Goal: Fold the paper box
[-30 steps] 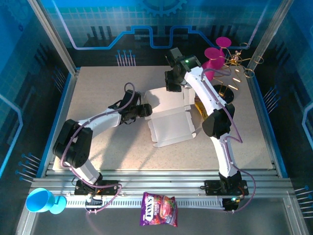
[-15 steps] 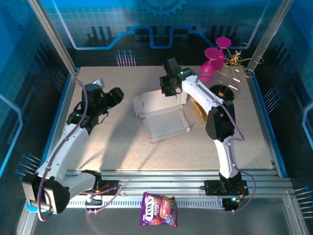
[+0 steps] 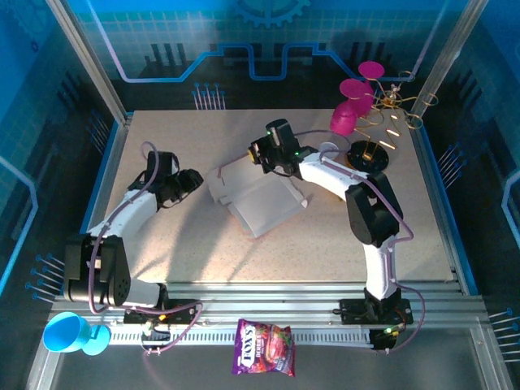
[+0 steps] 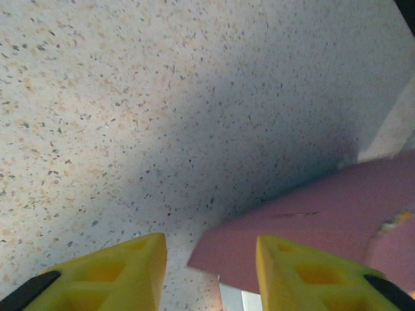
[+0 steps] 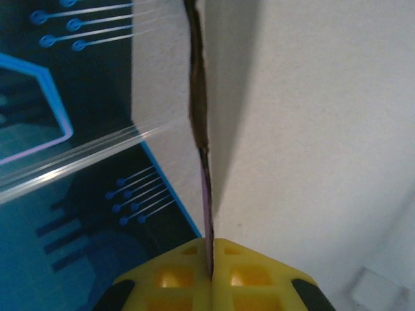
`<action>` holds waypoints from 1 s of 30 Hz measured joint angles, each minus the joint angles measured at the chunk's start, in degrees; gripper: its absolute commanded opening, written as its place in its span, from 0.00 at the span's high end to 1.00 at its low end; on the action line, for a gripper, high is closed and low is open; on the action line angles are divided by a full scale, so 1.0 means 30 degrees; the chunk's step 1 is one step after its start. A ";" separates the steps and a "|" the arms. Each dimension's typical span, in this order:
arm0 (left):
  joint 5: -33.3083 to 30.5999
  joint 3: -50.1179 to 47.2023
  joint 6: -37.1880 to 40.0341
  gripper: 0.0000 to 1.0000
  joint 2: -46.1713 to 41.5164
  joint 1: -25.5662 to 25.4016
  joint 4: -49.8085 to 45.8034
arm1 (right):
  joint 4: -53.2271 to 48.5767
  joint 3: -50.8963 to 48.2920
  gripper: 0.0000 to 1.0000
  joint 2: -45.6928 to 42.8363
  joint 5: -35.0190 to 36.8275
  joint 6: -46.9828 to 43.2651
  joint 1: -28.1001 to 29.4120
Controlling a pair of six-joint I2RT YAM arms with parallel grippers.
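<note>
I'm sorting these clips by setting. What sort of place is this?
Probably a robot test cell or demo booth, not a home: two arms bolted to metal rails, blue circuit-print panels walling in a speckled table.

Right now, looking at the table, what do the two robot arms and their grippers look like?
Both the left arm and right arm have white tubular links, bulky black joints and a thin purplish cable looping alongside. The left gripper and right gripper have yellow fingers with hollowed pockets and black trim.
</note>
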 measured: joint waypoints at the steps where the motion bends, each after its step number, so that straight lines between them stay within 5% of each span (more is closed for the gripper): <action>1: 0.0138 -0.0095 0.0153 0.64 0.0007 -0.0007 0.0189 | 0.0634 -0.0284 1.00 -0.0131 -0.0270 -0.0233 -0.0036; 20: -0.0044 -0.1151 0.3453 0.73 0.0466 -0.1530 0.1013 | 1.5125 -0.4838 1.00 0.2171 -0.4481 -0.1982 -0.1093; 30: -0.0933 -0.1523 0.5501 0.73 0.0561 -0.2302 0.1341 | 1.7835 -0.5166 1.00 0.3300 -0.6113 -0.1887 -0.1785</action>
